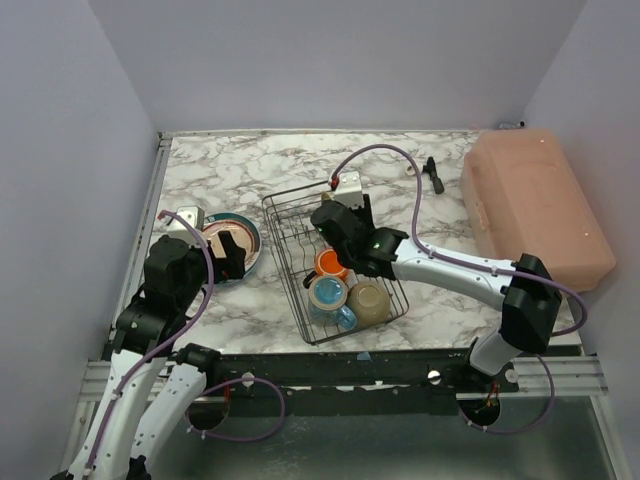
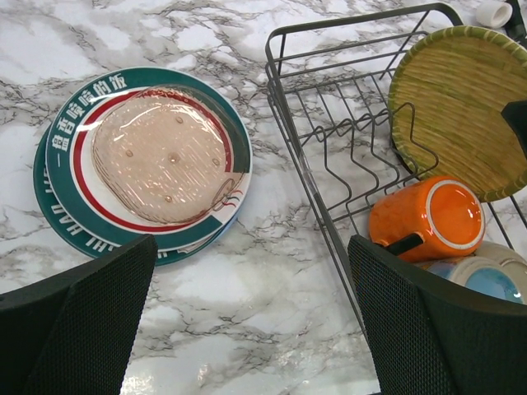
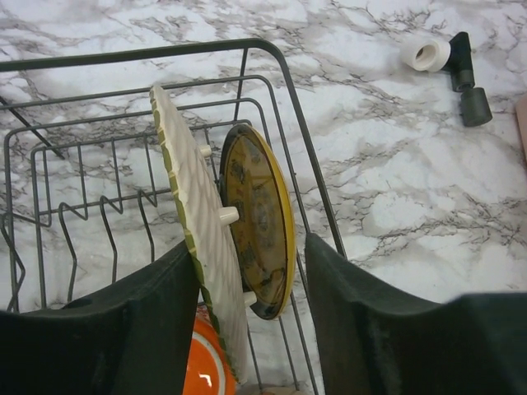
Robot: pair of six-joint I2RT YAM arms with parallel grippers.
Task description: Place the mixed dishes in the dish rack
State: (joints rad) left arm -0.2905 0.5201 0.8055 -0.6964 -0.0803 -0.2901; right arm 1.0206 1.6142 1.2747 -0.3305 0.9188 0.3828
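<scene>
Standing on edge between the tines of the black thin-wire dish rack (image 1: 300,215) are two plates: a larger yellow woven-patterned plate with a green rim (image 3: 188,206) and, just beside it on the side toward the bench's right edge, a small yellow plate with a dark rim (image 3: 257,218). The right gripper (image 3: 251,263) hangs over them with its jaws apart. One finger sits on each outer side of the pair. A gap shows between the small plate and the finger next to it, so it grips nothing.

The rack sits about mid-bench, reaching toward the near edge. In its near end lie an orange mug (image 2: 428,218) upside down with its base showing, a blue mug with a pale rim (image 1: 328,293) and a pale tan-looking bowl (image 1: 371,301), all close together.

Near the left edge of the marble-patterned bench (image 1: 230,165), a stack of plates rests flat outside the rack: a translucent pink plate (image 2: 160,156) on top of white plates with green rims and a red ring (image 2: 66,140). The left gripper (image 2: 254,271) hovers above this stack, jaws spread wide and holding nothing.

A large pink box (image 1: 535,205) lies along the right edge. A small black tool (image 1: 432,172) with a white cap (image 3: 426,53) beside it lies near the far edge, between the rack and the box.
</scene>
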